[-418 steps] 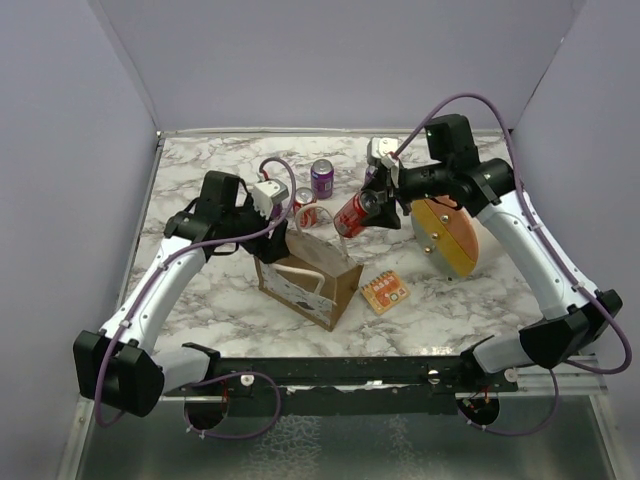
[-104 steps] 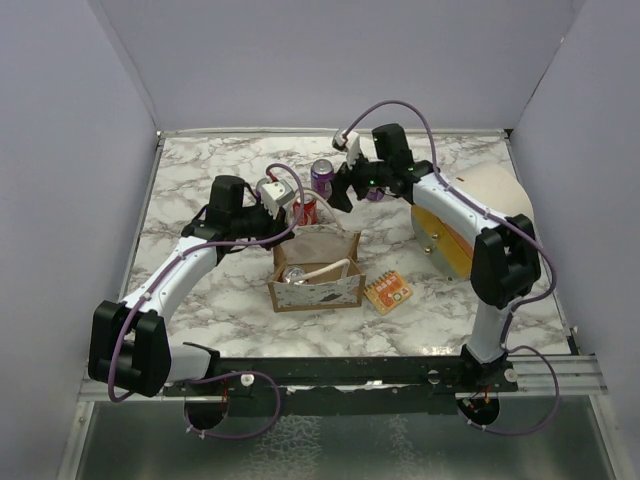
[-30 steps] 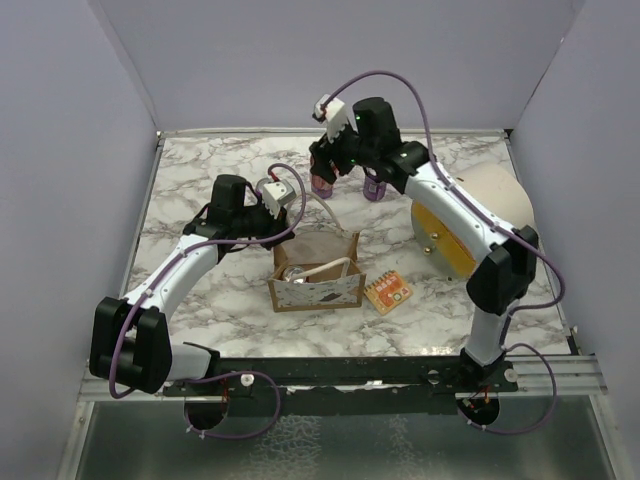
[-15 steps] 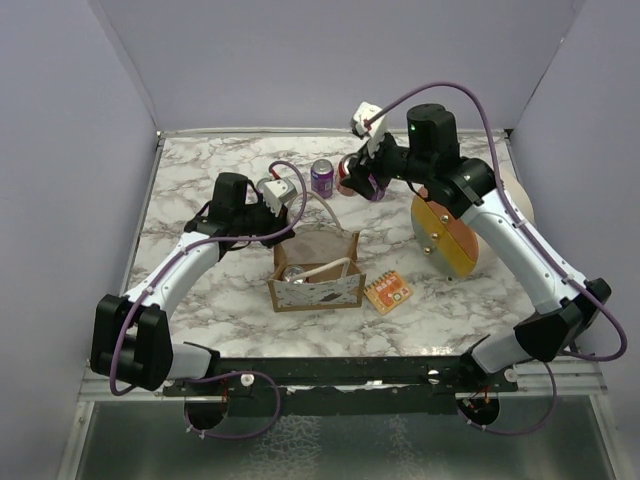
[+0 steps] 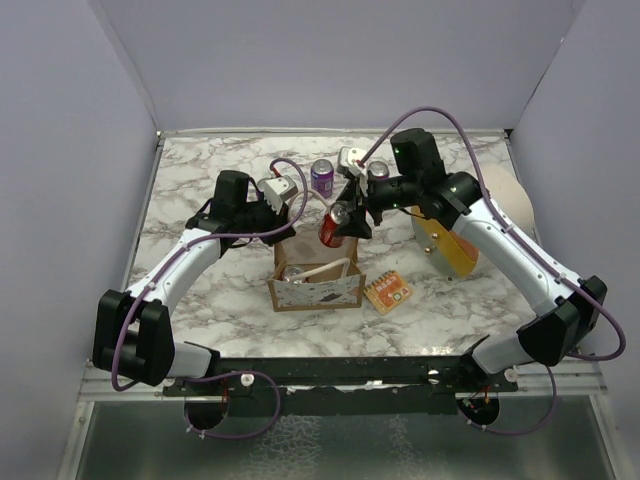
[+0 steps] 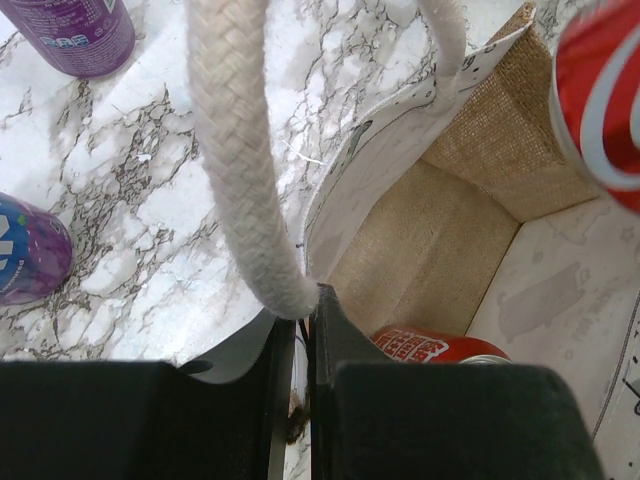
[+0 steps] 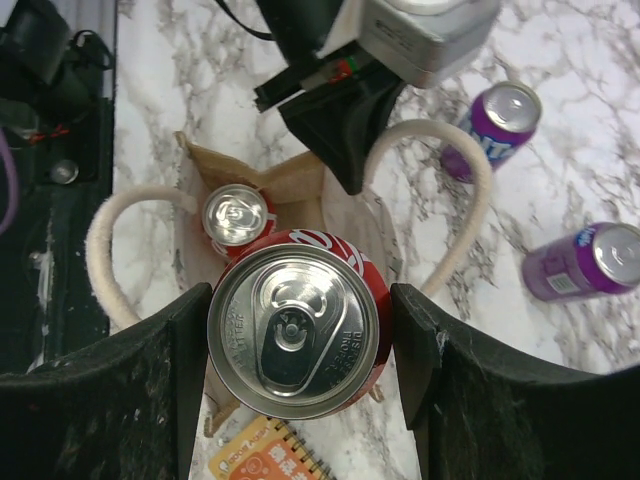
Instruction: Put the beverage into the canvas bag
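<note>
The canvas bag (image 5: 315,290) stands open mid-table, tan with a pale patterned front. One red can (image 5: 293,272) lies inside it. My left gripper (image 5: 283,206) is shut on the bag's white rope handle (image 6: 235,150) at the back rim, pinching it in the left wrist view (image 6: 300,310). My right gripper (image 5: 345,215) is shut on a second red beverage can (image 5: 332,227), tilted in the air over the bag's back right corner. From the right wrist, that can's top (image 7: 295,335) sits between both pads above the bag (image 7: 290,195) and the can inside (image 7: 235,217).
Two purple cans (image 5: 322,176) (image 5: 378,172) stand at the back of the marble table. An orange packet (image 5: 386,291) lies right of the bag. A round yellow board (image 5: 450,240) leans under the right arm. Grey walls enclose three sides.
My right gripper lifted the red can from the back of the table and carried it forward and left to above the bag. The left gripper kept its hold on the handle.
</note>
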Motion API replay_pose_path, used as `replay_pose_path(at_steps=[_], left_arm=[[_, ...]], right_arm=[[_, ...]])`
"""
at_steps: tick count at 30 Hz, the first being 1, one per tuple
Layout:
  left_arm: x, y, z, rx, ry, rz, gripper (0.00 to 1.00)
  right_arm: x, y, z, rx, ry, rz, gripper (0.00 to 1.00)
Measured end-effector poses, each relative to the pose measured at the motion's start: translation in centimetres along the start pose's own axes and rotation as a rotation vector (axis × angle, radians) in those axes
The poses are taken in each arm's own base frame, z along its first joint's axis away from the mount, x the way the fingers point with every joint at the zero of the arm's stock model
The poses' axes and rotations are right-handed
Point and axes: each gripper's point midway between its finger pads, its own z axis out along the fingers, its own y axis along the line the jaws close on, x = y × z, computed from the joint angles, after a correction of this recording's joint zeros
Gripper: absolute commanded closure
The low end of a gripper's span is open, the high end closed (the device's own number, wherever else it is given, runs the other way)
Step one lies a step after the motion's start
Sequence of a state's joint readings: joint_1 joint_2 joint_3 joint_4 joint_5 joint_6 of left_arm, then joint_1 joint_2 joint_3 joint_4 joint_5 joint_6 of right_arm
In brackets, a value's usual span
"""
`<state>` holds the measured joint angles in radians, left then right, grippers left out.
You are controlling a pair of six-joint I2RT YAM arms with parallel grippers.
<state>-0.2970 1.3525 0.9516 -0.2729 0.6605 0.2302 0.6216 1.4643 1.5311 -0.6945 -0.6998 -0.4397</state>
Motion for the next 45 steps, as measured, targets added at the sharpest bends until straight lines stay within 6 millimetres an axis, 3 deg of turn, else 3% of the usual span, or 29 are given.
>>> replay_pose_path(at_steps=[7,21,32,40,45], left_arm=[[0.0,0.0,0.0,0.000,0.002,-0.002,0.91],[0.1,0.1,0.1,0.001,0.003,-0.003,0.91],[0.0,0.1,0.1,0.001,0.004,-0.012,0.91],[0.0,0.2,0.2,0.001,0.005,-0.019,0.91],[-0.1,0.2,0.3,0.002,0.008,-0.021,0.92]], right_arm=[[2.0,2.1,2.4,-0.122,0.001,0.033,0.99],[7.1,3.7,7.3,-0.244,0.100,0.100,0.99],[9.5,5.2,8.0,-0.303,0.164,0.093,0.99],[11.9,7.3,9.1,-0.358,0.212,0.117,0.99],[12.3,7.3,9.4,-0.356,0.211,0.114,0.99]])
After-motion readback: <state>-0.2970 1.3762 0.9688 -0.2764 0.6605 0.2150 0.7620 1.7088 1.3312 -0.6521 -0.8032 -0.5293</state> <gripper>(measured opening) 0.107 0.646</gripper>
